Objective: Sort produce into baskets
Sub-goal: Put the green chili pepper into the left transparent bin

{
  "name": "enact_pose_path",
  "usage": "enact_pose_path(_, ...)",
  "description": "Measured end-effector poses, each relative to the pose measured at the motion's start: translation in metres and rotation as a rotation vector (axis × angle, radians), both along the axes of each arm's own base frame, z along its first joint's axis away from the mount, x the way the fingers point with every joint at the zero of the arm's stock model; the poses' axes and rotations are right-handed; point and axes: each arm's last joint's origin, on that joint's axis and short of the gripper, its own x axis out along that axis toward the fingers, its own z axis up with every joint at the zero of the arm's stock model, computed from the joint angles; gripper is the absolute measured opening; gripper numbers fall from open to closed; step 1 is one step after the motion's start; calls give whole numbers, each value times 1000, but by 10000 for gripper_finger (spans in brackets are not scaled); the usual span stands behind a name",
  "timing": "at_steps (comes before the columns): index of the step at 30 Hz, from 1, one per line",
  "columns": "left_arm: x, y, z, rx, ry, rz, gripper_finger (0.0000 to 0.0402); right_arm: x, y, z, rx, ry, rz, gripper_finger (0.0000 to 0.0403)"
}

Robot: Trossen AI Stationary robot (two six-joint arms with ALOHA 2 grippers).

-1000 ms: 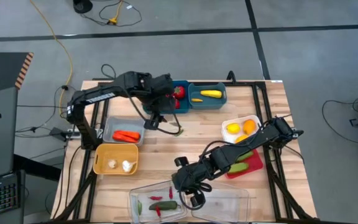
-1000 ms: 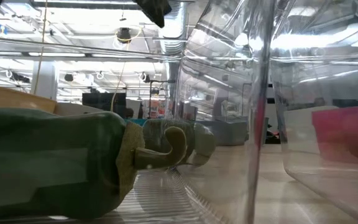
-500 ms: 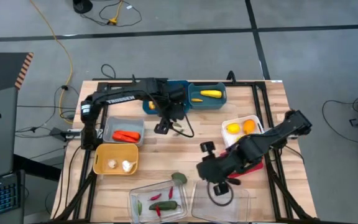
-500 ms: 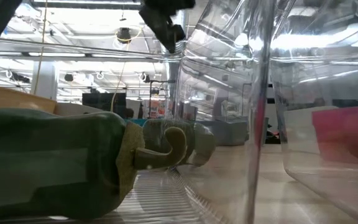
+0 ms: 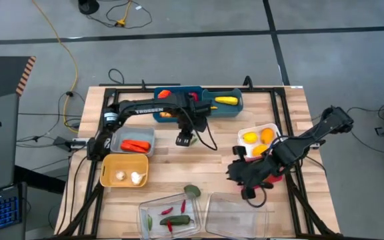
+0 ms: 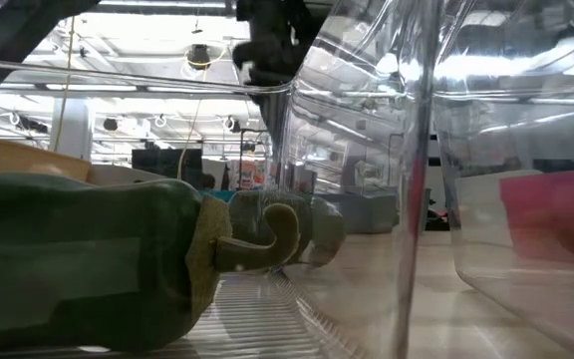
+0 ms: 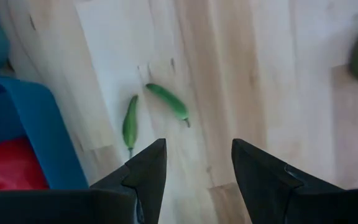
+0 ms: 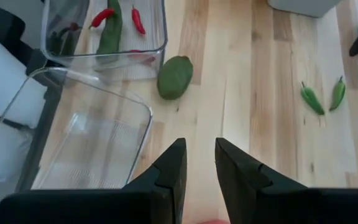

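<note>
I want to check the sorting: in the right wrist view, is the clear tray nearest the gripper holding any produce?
No. That clear tray shows only its ribbed bottom, while the red and green peppers lie in the other clear tray beyond it.

Low view partly blocked by a green vegetable (image 6: 88,259) close to the lens, teal bin (image 5: 179,103) partly hidden under the left arm (contents mostly unseen), magenta bin (image 5: 275,175) largely covered by the right arm, clear tray (image 8: 86,140) cut off at the picture's edge

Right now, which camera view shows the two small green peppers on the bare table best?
The left wrist view: both green peppers lie close and unobstructed. The right wrist view shows them far off; the high view hides them under the left arm; the low view cannot show them.
</note>
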Motion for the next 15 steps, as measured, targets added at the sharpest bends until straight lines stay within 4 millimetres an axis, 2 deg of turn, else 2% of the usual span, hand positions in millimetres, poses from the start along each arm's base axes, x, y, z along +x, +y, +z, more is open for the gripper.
enact_pose_path(7, 10, 7, -19, 82, 21, -45, 168, -23, -14, -11, 22, -19, -41, 111)
enact_pose_path(15, 17, 21, -45, 79, 71, -23, 168, -35, -25, -10, 17, -69, -60, 111)
